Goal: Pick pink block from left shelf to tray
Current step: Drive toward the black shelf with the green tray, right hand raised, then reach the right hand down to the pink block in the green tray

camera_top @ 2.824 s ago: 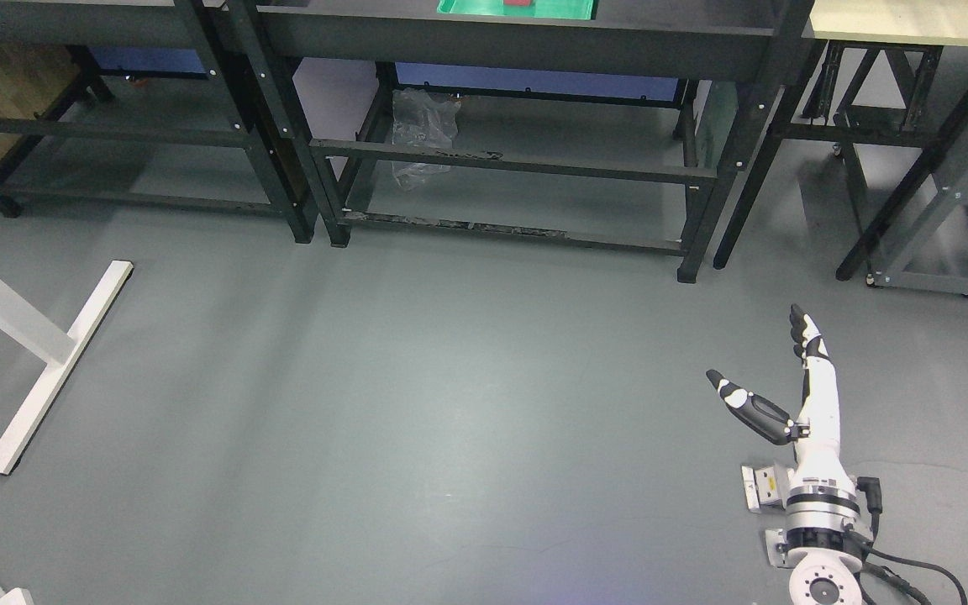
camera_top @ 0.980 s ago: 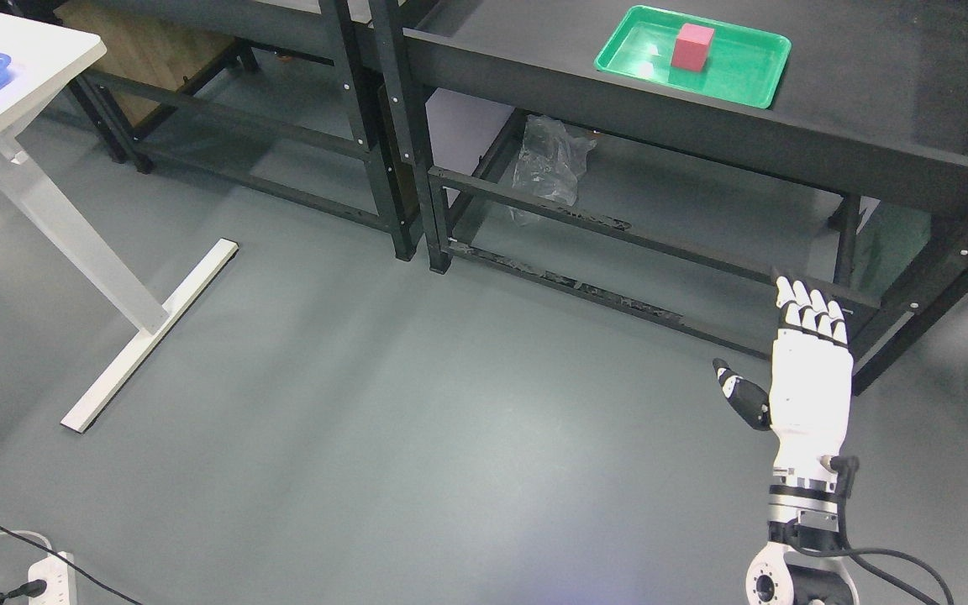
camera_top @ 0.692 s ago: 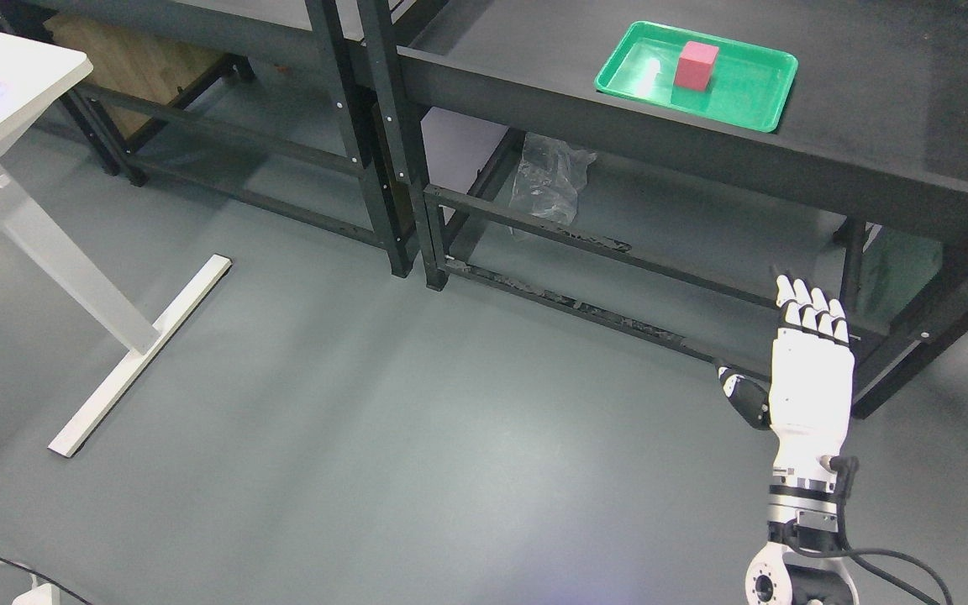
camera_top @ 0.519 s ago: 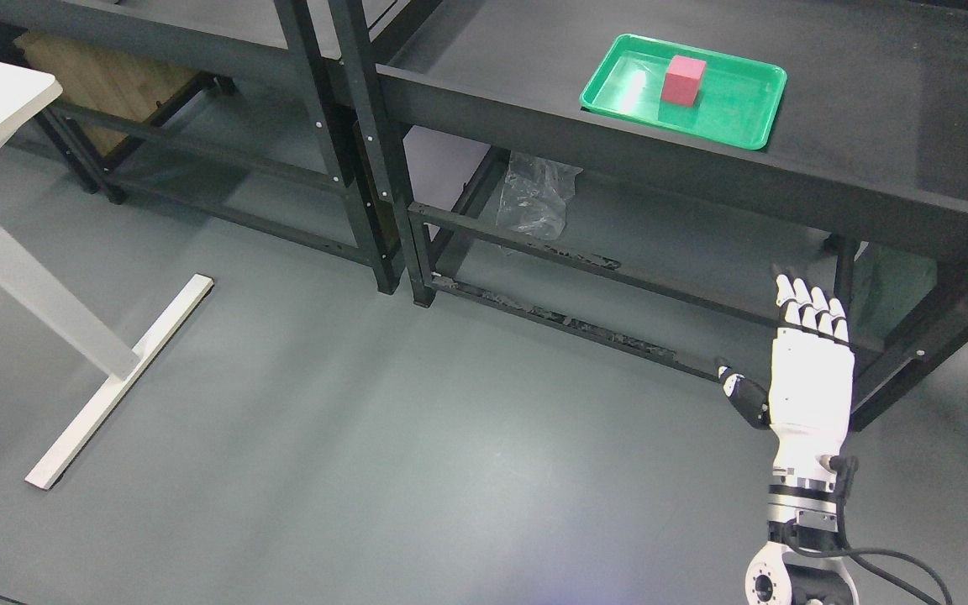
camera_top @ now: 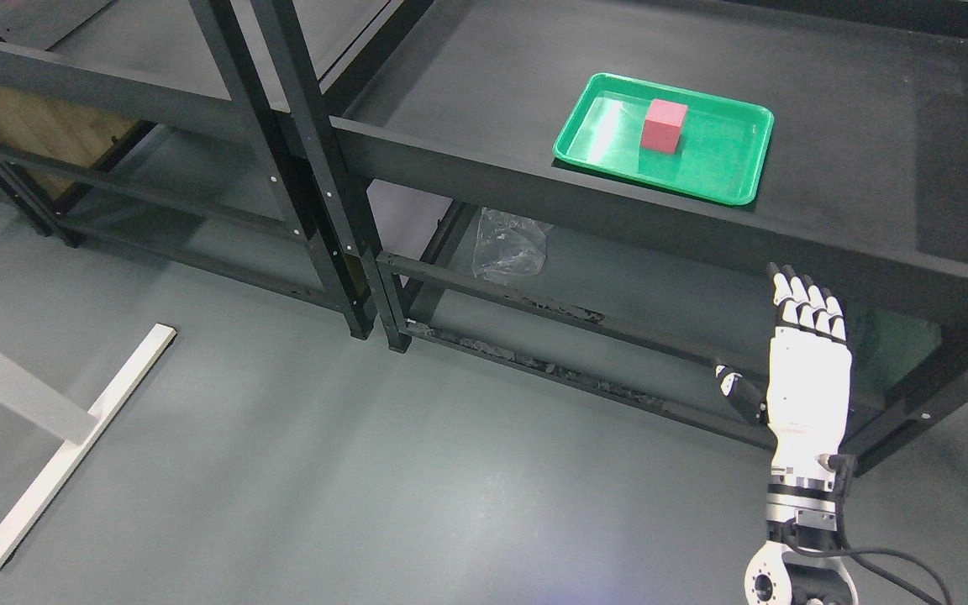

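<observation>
Resting unlabelled pink block [camera_top: 663, 125] in tray [camera_top: 736, 181]

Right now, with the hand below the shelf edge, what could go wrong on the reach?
1. The right robot hand sits open below the shelf's front beam; raising it straight may clip the beam.
2. The pink block stands inside the green tray, so a low approach could catch the rim and shove the tray.
</observation>
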Controlling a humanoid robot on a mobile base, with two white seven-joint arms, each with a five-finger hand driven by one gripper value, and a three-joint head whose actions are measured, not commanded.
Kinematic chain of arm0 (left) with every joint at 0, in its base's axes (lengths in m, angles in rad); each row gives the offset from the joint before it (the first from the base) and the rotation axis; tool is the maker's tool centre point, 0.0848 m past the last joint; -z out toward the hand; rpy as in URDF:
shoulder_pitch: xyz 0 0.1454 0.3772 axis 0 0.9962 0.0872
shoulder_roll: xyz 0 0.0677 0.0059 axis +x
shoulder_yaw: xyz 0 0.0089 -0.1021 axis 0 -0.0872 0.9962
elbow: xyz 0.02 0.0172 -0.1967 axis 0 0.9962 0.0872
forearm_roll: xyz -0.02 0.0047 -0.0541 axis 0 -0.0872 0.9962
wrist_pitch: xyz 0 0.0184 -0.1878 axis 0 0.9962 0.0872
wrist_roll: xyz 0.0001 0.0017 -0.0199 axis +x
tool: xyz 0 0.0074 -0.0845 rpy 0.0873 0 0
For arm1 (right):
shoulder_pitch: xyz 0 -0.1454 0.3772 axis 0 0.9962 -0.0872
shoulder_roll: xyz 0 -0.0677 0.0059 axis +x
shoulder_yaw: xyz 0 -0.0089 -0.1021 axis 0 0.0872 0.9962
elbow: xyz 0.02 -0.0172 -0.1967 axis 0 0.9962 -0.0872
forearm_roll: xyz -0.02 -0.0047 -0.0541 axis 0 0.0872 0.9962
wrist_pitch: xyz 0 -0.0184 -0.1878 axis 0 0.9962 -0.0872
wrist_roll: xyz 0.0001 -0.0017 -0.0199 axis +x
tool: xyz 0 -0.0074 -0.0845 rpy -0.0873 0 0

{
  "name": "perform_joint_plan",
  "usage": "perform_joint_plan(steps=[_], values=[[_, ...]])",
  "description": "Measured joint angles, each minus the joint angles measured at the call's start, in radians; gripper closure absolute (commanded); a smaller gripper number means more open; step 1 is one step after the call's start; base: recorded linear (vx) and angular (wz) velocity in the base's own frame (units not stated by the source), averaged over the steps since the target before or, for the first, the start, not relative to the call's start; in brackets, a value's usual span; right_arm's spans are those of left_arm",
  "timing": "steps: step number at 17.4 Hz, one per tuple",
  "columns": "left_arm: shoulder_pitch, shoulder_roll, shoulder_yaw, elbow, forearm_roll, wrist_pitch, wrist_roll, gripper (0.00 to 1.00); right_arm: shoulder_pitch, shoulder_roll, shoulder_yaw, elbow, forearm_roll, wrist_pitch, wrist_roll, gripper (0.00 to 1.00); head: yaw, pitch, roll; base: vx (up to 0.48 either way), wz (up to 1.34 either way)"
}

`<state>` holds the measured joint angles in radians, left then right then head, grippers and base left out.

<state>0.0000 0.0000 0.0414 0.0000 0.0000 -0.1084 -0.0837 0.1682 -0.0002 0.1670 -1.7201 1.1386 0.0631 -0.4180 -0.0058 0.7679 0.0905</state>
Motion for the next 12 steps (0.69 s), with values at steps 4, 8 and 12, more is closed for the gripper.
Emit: perform_joint_plan(steps=[4, 8, 12], values=[[0.000, 0.000, 0.000, 0.000, 0.000, 0.000, 0.000, 0.00, -0.002, 0.000, 0.000, 0.000, -0.004, -0.001, -0.003, 0.01, 0.0000, 0.000, 0.000, 0.294, 0.05], [0.000, 0.000, 0.000, 0.000, 0.000, 0.000, 0.000, 0.00, -0.004, 0.000, 0.000, 0.002, -0.009, -0.002, 0.003, 0.01, 0.0000, 0.000, 0.000, 0.293, 0.05], [0.000, 0.000, 0.000, 0.000, 0.000, 0.000, 0.000, 0.00, -0.004, 0.000, 0.000, 0.004, -0.015, -0.002, 0.013, 0.01, 0.0000, 0.000, 0.000, 0.278, 0.03]])
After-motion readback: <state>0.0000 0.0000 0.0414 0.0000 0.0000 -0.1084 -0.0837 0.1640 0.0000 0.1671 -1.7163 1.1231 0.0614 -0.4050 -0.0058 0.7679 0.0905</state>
